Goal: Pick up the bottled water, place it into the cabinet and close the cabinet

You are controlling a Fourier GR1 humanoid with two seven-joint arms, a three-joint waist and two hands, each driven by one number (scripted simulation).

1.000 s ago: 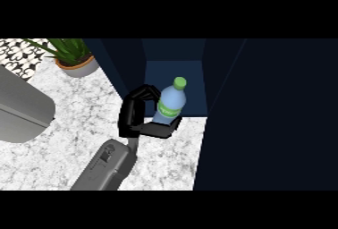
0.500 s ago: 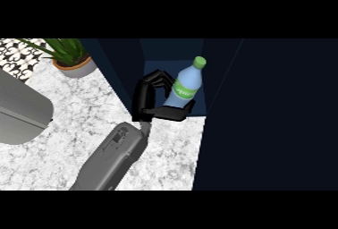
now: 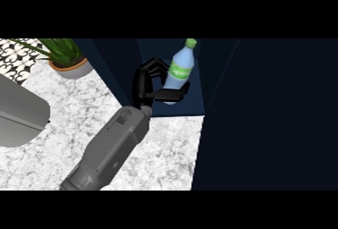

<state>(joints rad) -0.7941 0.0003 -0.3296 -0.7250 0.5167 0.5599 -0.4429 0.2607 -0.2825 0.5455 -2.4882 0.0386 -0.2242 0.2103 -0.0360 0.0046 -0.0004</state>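
Note:
The bottled water (image 3: 178,74) is a clear blue bottle with a green label and green cap. It is tilted, cap pointing away, inside the open dark cabinet (image 3: 218,76). My left hand (image 3: 148,85) is shut on it: the fingers arch round its left side and the thumb crosses under its lower end. The bottle's base hovers just above the cabinet's floor edge. The grey forearm (image 3: 109,147) runs in from the lower left. My right hand does not show.
The cabinet's dark door (image 3: 271,134) stands open and fills the right side. A potted plant (image 3: 66,58) stands on the marble counter (image 3: 165,147) at the back left. A large grey rounded shape (image 3: 16,116) lies at the left edge.
My left hand has carried the bottle up and farther into the cabinet, and the forearm has stretched forward with it. The bottle now leans less to the right.

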